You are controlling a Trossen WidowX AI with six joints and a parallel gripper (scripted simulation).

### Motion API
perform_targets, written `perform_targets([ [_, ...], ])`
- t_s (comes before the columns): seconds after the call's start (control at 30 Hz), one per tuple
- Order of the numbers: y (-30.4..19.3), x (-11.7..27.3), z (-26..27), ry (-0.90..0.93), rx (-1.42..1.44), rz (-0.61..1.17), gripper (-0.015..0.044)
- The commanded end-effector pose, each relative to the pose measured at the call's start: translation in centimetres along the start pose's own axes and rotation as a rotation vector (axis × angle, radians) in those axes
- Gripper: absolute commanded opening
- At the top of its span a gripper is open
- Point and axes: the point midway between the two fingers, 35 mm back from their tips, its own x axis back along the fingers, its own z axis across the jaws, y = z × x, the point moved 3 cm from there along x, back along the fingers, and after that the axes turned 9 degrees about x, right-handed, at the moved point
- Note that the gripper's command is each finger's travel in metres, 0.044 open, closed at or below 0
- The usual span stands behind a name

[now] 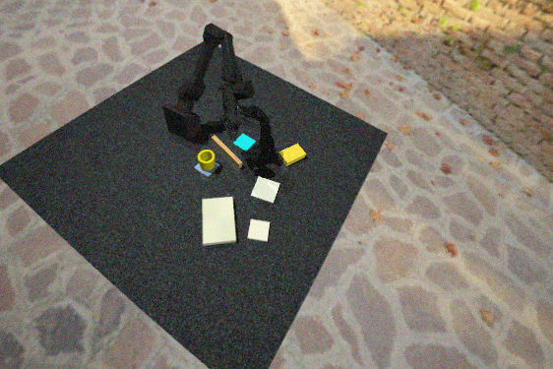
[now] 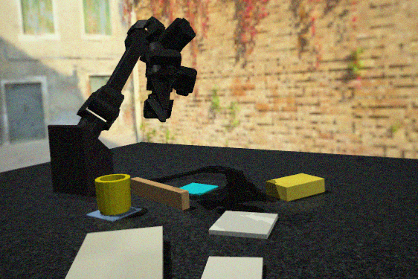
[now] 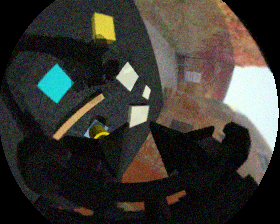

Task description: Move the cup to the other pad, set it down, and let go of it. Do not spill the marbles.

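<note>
The yellow cup (image 1: 207,164) (image 2: 113,198) stands upright on the light blue pad (image 1: 201,168) (image 2: 97,215); part of its rim shows in the wrist view beyond a finger. I see no marbles; the inside of the cup is too dark and small to tell. The cyan pad (image 1: 244,142) (image 2: 198,188) (image 3: 55,83) lies bare on the other side of a wooden bar. My gripper (image 3: 139,124) is partly open and empty, with a gap between its fingertips. It hangs above the mat, not far from the cup.
The wooden bar (image 1: 226,151) (image 2: 160,193) (image 3: 76,115) lies between the two pads. A yellow block (image 1: 293,154) (image 2: 297,187) (image 3: 104,27) lies beyond the cyan pad. Three whitish slabs, one of them large (image 1: 218,220) (image 2: 119,253), lie on the side away from the arm's base.
</note>
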Motion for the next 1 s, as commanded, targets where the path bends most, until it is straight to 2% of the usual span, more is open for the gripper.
perform_targets([
  [0.0,-3.2,-2.1,2.0,0.209,0.067,0.022,0.0167],
  [0.13,-6.8,-3.7,5.0,0.457,0.093,-0.034,0.0167],
  [0.33,-9.9,-4.9,8.7,0.727,0.129,-0.24,0.0167],
  [0.97,-9.6,-6.3,10.4,0.749,0.134,-0.268,0.0167],
])
